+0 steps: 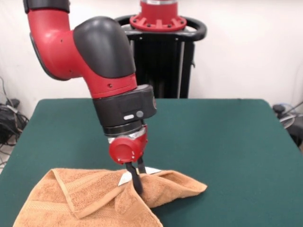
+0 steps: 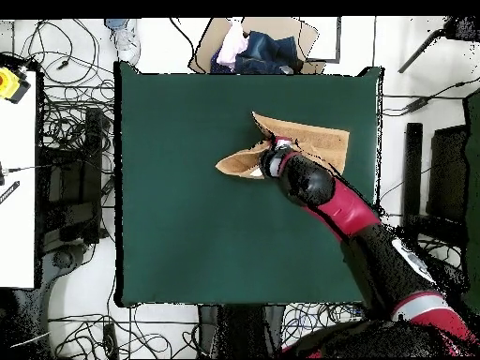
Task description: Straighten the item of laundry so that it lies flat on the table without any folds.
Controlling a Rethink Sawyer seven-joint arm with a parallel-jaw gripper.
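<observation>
The item of laundry (image 1: 85,198), an orange-tan towel, lies crumpled and folded over itself near the front left corner of the green table (image 1: 227,142). One folded flap ends in a point at the right. A white care tag (image 1: 125,178) shows beside the fingers. My gripper (image 1: 137,182) reaches down onto the towel's raised middle fold, its two dark fingers close together and pinching the cloth. From overhead, the towel (image 2: 314,141) sits by the table's (image 2: 187,216) upper right edge, with the gripper (image 2: 268,161) over its pointed flap and the arm covering part of it.
A cardboard box with clothes (image 2: 253,47) stands beyond the table's top edge in the overhead view. Cables and a white bench (image 2: 19,169) lie to the left. The robot's black pedestal (image 1: 163,56) stands at the table's far side.
</observation>
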